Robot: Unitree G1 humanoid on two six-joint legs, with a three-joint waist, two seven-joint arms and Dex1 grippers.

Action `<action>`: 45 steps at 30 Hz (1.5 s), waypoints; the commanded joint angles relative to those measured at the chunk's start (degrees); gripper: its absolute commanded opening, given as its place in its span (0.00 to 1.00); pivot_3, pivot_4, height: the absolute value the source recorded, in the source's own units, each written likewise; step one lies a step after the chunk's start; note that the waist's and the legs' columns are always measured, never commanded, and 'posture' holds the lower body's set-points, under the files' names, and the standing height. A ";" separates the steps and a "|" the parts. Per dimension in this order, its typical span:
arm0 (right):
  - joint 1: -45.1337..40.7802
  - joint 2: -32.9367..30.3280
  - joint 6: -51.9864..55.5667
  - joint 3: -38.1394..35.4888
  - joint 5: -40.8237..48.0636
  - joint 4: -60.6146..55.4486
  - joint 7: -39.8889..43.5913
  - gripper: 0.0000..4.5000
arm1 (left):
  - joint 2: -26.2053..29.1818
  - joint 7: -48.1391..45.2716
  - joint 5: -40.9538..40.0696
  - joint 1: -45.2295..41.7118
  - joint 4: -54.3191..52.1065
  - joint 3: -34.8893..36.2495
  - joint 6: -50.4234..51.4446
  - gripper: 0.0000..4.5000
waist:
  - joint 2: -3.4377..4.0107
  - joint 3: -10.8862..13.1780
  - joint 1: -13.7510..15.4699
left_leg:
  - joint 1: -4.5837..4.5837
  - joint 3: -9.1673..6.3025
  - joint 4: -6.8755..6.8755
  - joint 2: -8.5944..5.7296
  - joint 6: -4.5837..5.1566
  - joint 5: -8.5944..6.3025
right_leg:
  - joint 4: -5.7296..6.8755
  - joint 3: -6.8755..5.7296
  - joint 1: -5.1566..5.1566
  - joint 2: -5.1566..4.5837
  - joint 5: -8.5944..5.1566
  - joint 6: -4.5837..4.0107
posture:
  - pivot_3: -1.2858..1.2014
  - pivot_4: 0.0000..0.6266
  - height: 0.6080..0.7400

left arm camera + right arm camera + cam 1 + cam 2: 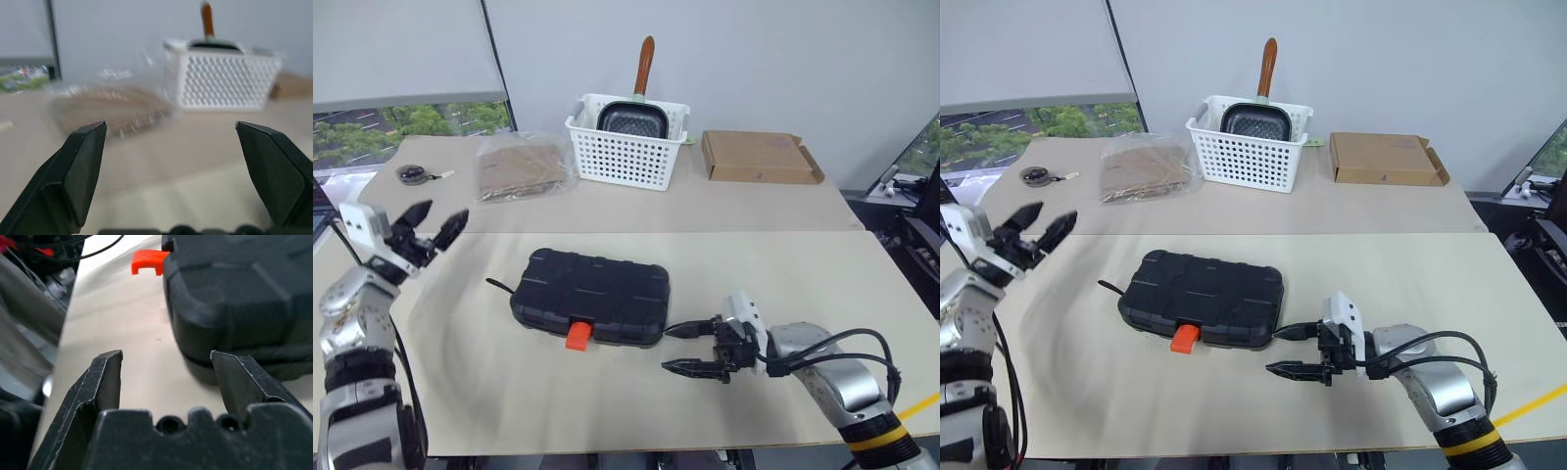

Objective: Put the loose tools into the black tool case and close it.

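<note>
Beige table (783, 274), two joined tops, under your camera. Black tool case (590, 295): lid shut, lying flat near the front middle, orange latch (578, 336) sticking out toward you. Right pincer (690, 349): spread wide and empty, just right of the case, fingers pointing at its end. Left pincer (434, 227): spread wide, empty, raised at the left edge. Far side: white basket (626, 142) holding a pan (632, 119), cardboard box (759, 157), clear bag (520, 164).
</note>
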 commanded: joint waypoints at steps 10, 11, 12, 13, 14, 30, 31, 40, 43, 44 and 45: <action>-1.38 10.04 24.50 -1.85 16.89 -5.75 -11.92 0.74 | -8.94 -11.76 5.29 -3.01 -10.18 -14.55 -1.31 1.00 | -0.09 0.03 -0.16 | -0.06 0.05 0.08 -0.03 0.06 -0.04 | -0.02 0.05 0.00 0.06 0.02 0.01 | 0.52 0.24 0.70; -1.46 10.57 25.69 -2.12 18.12 -6.12 -12.51 0.74 | -9.23 -12.27 6.62 -2.96 -9.28 -15.69 -2.36 1.00 | -0.09 0.03 -0.16 | -0.05 0.05 0.08 -0.02 0.06 -0.04 | -0.02 0.05 0.00 0.07 0.02 0.01 | 0.52 0.24 0.70; -1.56 10.88 26.36 -2.27 18.67 -6.39 -12.90 0.74 | -9.37 -12.70 7.70 -2.94 -8.48 -16.49 -3.35 1.00 | -0.09 0.03 -0.09 | -0.05 0.03 0.08 -0.01 0.05 -0.04 | -0.02 0.04 0.00 0.09 0.02 0.02 | 0.52 0.24 0.70; -1.68 11.09 26.97 -2.36 18.94 -6.54 -13.29 0.74 | -9.52 -13.01 8.51 -2.97 -7.72 -16.97 -4.20 1.00 | -0.09 0.03 -0.03 | -0.06 0.01 0.07 0.00 0.05 -0.04 | -0.01 0.03 0.00 0.10 0.02 0.02 | 0.52 0.24 0.70; -1.79 11.36 27.28 -2.42 19.19 -6.58 -13.55 0.74 | -9.71 -13.01 9.14 -3.00 -7.03 -17.34 -4.40 1.00 | -0.09 0.03 -0.01 | -0.07 -0.01 0.07 0.00 0.05 -0.04 | -0.02 0.02 0.00 0.11 0.01 0.02 | 0.52 0.24 0.70; -7.86 21.16 13.79 -3.18 5.03 6.84 -24.35 0.74 | -9.23 -13.71 13.75 0.25 -4.61 -19.15 -6.04 1.00 | -0.08 0.02 -0.30 | 0.02 0.00 0.08 -0.01 0.04 -0.02 | 0.02 0.04 0.03 0.06 0.07 0.13 | 0.52 0.24 0.70; -9.11 22.24 10.78 -3.66 2.70 9.05 -25.99 0.74 | -9.33 -13.62 13.61 0.89 -5.69 -19.16 -5.70 1.00 | -0.07 0.02 -0.37 | 0.03 0.01 0.08 -0.02 0.02 -0.01 | 0.04 0.06 0.02 0.06 0.08 0.14 | 0.52 0.24 0.70; -16.27 27.78 -5.52 -5.86 -8.51 22.30 -32.45 0.74 | -11.24 -11.53 12.86 4.05 -14.42 -20.37 -0.50 1.00 | -0.03 0.03 -0.55 | -0.03 0.02 0.07 -0.03 0.03 0.06 | 0.09 0.11 -0.02 0.08 0.08 0.14 | 0.52 0.24 0.70; -17.94 28.69 -7.95 -6.48 -10.62 25.08 -33.83 0.74 | -12.01 -10.00 12.56 4.19 -16.10 -20.08 1.50 1.00 | -0.02 0.04 -0.61 | -0.07 0.05 0.08 -0.06 0.07 0.06 | 0.06 0.14 -0.04 0.06 0.08 0.14 | 0.52 0.24 0.70; -18.14 28.76 -8.37 -6.47 -10.83 25.31 -33.56 0.74 | -12.10 -9.56 12.63 4.17 -16.40 -20.01 2.04 1.00 | -0.02 0.04 -0.59 | -0.08 0.06 0.08 -0.07 0.09 0.06 | 0.05 0.14 -0.03 0.04 0.08 0.14 | 0.52 0.24 0.70; -18.12 29.03 -9.09 -6.60 -11.03 25.24 -33.76 0.74 | -12.29 -8.52 12.79 4.26 -16.84 -19.86 2.95 1.00 | -0.02 0.04 -0.59 | -0.08 0.07 0.08 -0.07 0.10 0.05 | 0.04 0.13 -0.02 0.04 0.08 0.14 | 0.52 0.24 0.70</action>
